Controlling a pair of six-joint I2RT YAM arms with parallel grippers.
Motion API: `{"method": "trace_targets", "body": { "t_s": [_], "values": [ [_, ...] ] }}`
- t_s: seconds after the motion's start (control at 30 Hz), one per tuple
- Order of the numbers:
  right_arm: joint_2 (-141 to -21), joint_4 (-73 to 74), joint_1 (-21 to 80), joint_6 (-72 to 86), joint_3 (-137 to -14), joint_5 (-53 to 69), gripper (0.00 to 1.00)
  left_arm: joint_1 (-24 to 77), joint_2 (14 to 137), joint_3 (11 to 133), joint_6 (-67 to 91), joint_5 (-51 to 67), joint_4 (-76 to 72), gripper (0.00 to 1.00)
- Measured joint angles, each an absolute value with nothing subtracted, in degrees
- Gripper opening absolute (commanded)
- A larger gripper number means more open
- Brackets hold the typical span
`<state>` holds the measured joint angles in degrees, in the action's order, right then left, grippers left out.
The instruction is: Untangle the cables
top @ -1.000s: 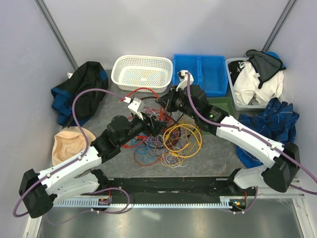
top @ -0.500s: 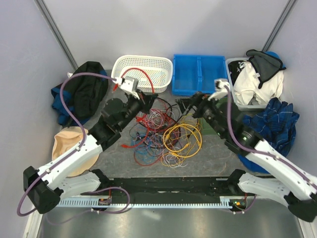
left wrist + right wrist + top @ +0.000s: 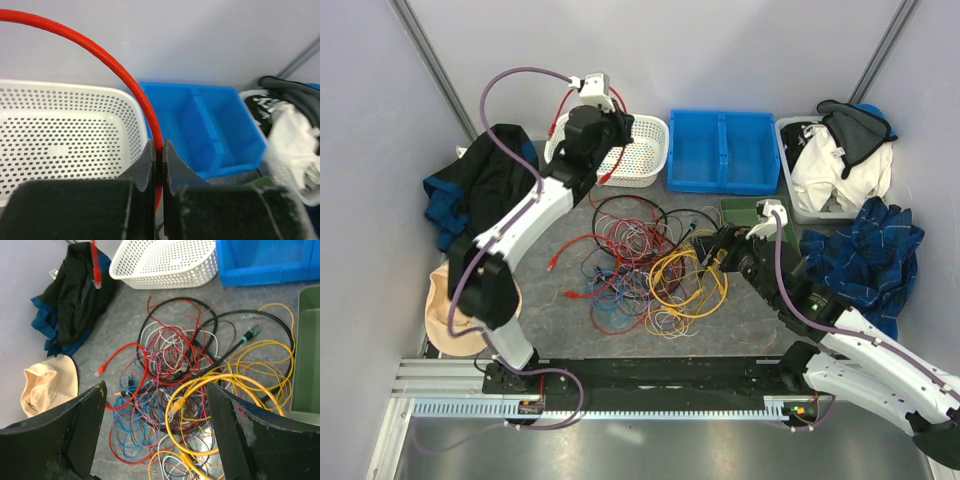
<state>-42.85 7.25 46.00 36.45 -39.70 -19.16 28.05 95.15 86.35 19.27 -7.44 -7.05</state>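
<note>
One thin red cable is held pinched in the shut left jaws, high above the white perforated plastic basket, probably so that it is dropped in there, already free of the many-coloured tangle of thin cables on the grey bench. The right jaws are spread wide over that tangle and hold nothing.

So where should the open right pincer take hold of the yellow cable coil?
Probably take the yellow cable coil at its outer arc, on the side toward the green tray, coming straight down from above. There its loops lie on the table, clear of the tangled pile; nearer the middle, other wires cross them. The right pincer hovers open over the pile.
</note>
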Motion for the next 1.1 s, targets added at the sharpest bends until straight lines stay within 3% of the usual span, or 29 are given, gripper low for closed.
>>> {"method": "trace_targets", "body": {
  "t_s": [0.27, 0.3, 0.37, 0.4, 0.5, 0.63, 0.9, 1.1],
  "values": [
    [-39.55, 7.64, 46.00, 37.23, -35.42, -19.11, 0.87, 21.15, 116.73, 101.58, 24.21, -5.78, -8.14, 0.02],
    [-39.03, 7.55, 46.00, 37.30, -34.65, -19.14, 0.87, 20.45, 119.13, 104.47, 24.62, -5.32, -7.81, 0.16],
    [-38.11, 7.68, 46.00, 37.32, -32.91, -19.42, 0.87, 19.20, 124.46, 111.66, 25.04, -3.99, -7.44, 0.54],
    [-37.91, 7.97, 46.00, 37.30, -32.36, -19.62, 0.87, 18.70, 127.22, 116.14, 25.19, -3.53, -6.39, 0.98],
    [-37.89, 8.95, 46.00, 37.04, -31.73, -20.56, 0.87, 17.89, 134.26, 128.84, 26.46, -2.31, -3.60, 1.00],
    [-38.46, 8.82, 46.00, 36.14, -31.73, -21.37, 0.87, 17.96, 132.86, 128.35, 26.63, -2.00, -2.22, 1.00],
    [-40.01, 8.62, 46.00, 35.79, -31.73, -21.02, 0.87, 21.32, 108.29, 99.18, 26.63, -4.56, -3.97, 0.96],
    [-37.52, 8.64, 46.00, 35.79, -31.68, -20.82, 0.87, 30.41, 85.54, 73.19, 26.94, -8.47, -5.69, 0.93]
  ]
}}
